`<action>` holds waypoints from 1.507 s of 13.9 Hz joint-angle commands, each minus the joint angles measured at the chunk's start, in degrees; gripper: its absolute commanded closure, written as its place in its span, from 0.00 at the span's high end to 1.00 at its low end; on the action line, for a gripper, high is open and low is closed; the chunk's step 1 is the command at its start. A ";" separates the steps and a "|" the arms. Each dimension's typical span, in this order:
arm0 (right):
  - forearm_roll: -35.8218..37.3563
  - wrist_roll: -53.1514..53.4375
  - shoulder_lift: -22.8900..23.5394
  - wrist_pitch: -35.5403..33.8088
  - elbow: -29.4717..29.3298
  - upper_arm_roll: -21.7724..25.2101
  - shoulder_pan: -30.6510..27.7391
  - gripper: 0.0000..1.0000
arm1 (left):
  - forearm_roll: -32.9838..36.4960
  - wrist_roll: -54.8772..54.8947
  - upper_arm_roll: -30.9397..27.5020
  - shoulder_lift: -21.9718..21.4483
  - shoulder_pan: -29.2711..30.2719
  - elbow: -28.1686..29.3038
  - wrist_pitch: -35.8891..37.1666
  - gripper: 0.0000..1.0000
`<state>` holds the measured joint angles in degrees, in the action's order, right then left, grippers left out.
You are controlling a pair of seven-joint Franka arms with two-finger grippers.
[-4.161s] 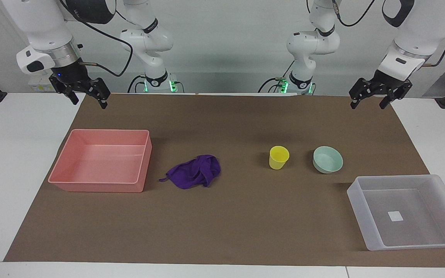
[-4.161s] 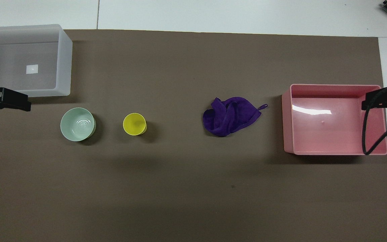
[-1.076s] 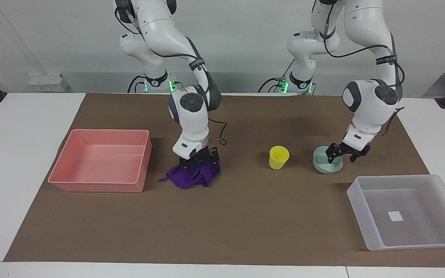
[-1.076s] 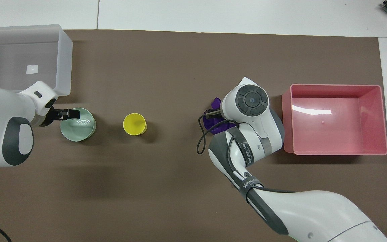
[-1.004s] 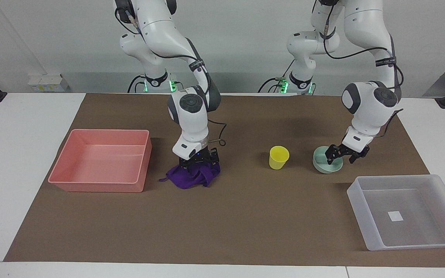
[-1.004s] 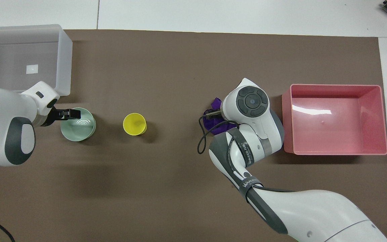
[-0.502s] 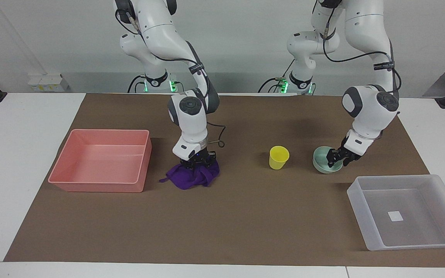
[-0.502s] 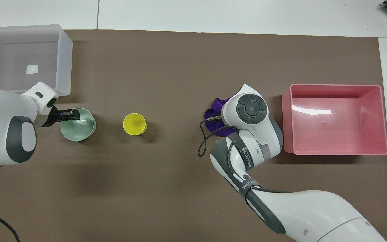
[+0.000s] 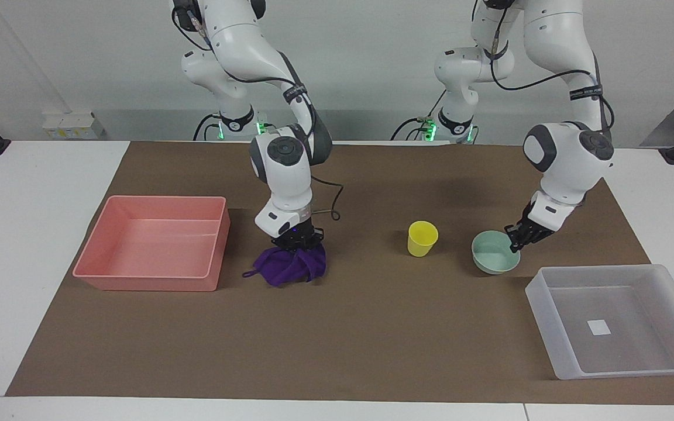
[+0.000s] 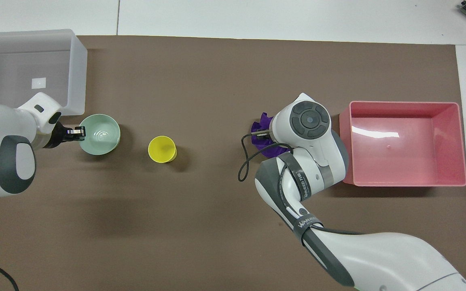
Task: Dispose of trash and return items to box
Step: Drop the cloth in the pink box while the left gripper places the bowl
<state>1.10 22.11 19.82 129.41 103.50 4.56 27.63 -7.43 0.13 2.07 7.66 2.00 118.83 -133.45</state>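
Observation:
The purple cloth (image 9: 288, 268) lies bunched on the brown mat beside the pink bin, its strap end toward that bin. My right gripper (image 9: 296, 237) is shut on the top of the cloth and draws it up into a peak; in the overhead view the wrist covers most of the cloth (image 10: 263, 120). My left gripper (image 9: 516, 237) is shut on the rim of the mint-green bowl (image 9: 492, 259), which tilts, close to the translucent box (image 9: 635, 351). The bowl (image 10: 101, 131) and left gripper (image 10: 75, 133) also show in the overhead view. The yellow cup (image 9: 422, 238) stands upright between cloth and bowl.
The pink bin (image 9: 150, 283) stands empty at the right arm's end of the mat. The translucent box (image 10: 77, 72) at the left arm's end holds only its white label (image 9: 598, 327). A black cable (image 10: 243, 161) loops from the right wrist.
Both arms came down from rest. The left gripper closed on the bowl's rim and moved the bowl toward the box. The right gripper closed on the cloth and gathered it upward.

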 commanded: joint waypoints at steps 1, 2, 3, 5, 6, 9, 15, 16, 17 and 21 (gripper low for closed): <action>0.57 1.45 -5.22 -6.43 -1.28 0.19 -0.82 0.00 | -1.09 1.19 0.30 -0.71 2.82 -7.10 8.19 0.00; 2.49 1.45 -7.15 -8.10 -1.28 0.19 -1.69 0.00 | -1.09 1.19 0.30 -0.19 3.70 -10.08 10.21 0.00; 4.77 1.19 -9.52 -9.94 -1.28 -0.07 -3.00 0.00 | -1.00 1.19 0.30 0.77 4.50 -12.81 10.75 0.00; 5.85 0.31 -13.74 -14.51 -1.20 -0.16 -5.03 0.00 | -0.65 1.10 0.30 3.32 6.34 -15.98 8.66 0.00; 5.85 -1.26 -15.50 -16.27 -1.20 -0.16 -6.26 0.00 | -0.39 1.01 0.30 5.42 6.96 -19.22 9.43 0.00; 5.85 -8.02 -19.02 -19.88 -1.20 -0.07 -10.91 0.00 | -0.39 1.01 0.30 15.60 9.59 -35.20 13.83 0.00; 5.76 -21.03 -21.84 -21.48 0.03 -0.16 -20.40 0.00 | 1.89 0.93 0.83 29.33 12.15 -52.19 13.48 0.00; 5.76 -22.44 -21.93 -21.13 1.08 -0.16 -21.46 0.00 | 1.98 0.93 0.22 30.91 12.32 -52.56 13.05 0.00; 5.67 -22.89 -22.46 -20.60 2.39 -0.16 -22.08 0.00 | 1.98 1.01 0.65 33.02 13.37 -53.43 12.17 0.00; 5.67 -23.51 -22.11 -13.59 8.63 -0.07 -24.54 0.00 | 2.07 0.93 0.83 35.67 13.90 -54.49 8.56 0.00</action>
<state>6.20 -0.27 -0.87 111.69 107.25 5.19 4.61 -6.36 0.88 2.15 41.38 15.19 67.39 -124.27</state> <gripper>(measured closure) 0.907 0.982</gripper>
